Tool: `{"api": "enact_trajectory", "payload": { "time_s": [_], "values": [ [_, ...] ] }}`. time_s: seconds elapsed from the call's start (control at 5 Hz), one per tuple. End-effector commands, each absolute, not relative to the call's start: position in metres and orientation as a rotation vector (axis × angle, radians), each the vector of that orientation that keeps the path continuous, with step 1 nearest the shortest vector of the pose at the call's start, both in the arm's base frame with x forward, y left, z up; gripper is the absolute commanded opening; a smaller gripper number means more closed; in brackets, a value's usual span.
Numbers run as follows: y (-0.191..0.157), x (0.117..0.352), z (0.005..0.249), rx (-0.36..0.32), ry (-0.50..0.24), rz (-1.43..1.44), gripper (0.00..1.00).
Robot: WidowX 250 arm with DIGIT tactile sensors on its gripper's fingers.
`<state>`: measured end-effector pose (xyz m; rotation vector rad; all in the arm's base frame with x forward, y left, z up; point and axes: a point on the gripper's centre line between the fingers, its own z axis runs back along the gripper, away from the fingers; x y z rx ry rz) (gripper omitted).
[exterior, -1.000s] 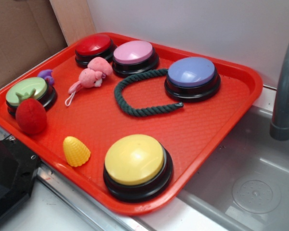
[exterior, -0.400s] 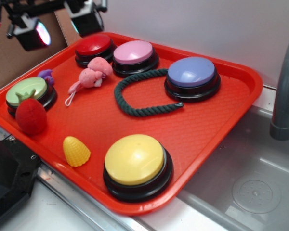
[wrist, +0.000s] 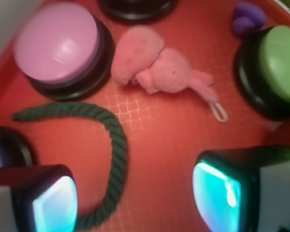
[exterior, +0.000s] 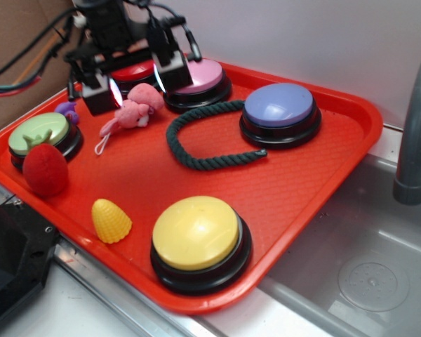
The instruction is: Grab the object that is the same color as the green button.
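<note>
A dark green twisted rope (exterior: 196,140) lies in a U shape on the red tray (exterior: 196,189), between the pink and blue buttons. From the wrist its curve (wrist: 115,150) runs between the jaws, nearer the left one. The green button (exterior: 38,133) sits at the tray's left edge, also seen from the wrist as a pale green dome (wrist: 275,67). My gripper (exterior: 133,84) hangs open above the pink plush, to the upper left of the rope; its glowing pads (wrist: 55,203) stand wide apart with nothing held.
On the tray are a red button (exterior: 137,67), pink button (exterior: 194,77), blue button (exterior: 279,107), yellow button (exterior: 196,235), pink plush (exterior: 135,109), red plush strawberry (exterior: 45,168), yellow corn toy (exterior: 111,221) and a small purple toy (exterior: 67,110). A sink (exterior: 365,274) and faucet (exterior: 414,140) lie right.
The gripper came into view from the upper left and has dropped down and right, from above the tray's back-left corner to just over the pink plush. Objects on the tray have not moved.
</note>
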<state>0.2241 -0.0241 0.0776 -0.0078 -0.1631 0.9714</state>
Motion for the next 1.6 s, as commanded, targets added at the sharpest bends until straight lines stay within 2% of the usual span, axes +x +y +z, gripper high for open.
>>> {"api": "enact_trajectory", "payload": {
  "time_s": [0.0, 0.2, 0.4, 0.6, 0.8, 1.0, 1.4],
  "values": [
    [-0.021, 0.236, 0.044, -0.020, -0.129, 0.977, 1.00],
    [-0.023, 0.234, 0.026, -0.051, -0.100, 0.980, 1.00],
    [-0.023, 0.234, 0.021, -0.054, -0.105, 0.990, 1.00],
    [-0.021, 0.234, 0.024, -0.075, -0.121, 1.011, 0.85],
    [-0.021, 0.233, 0.024, -0.092, -0.116, 1.020, 0.00],
    [-0.019, 0.233, 0.027, -0.093, -0.105, 1.025, 0.00],
    [-0.014, 0.235, 0.047, -0.095, -0.109, 0.921, 0.00]
  ]
}}
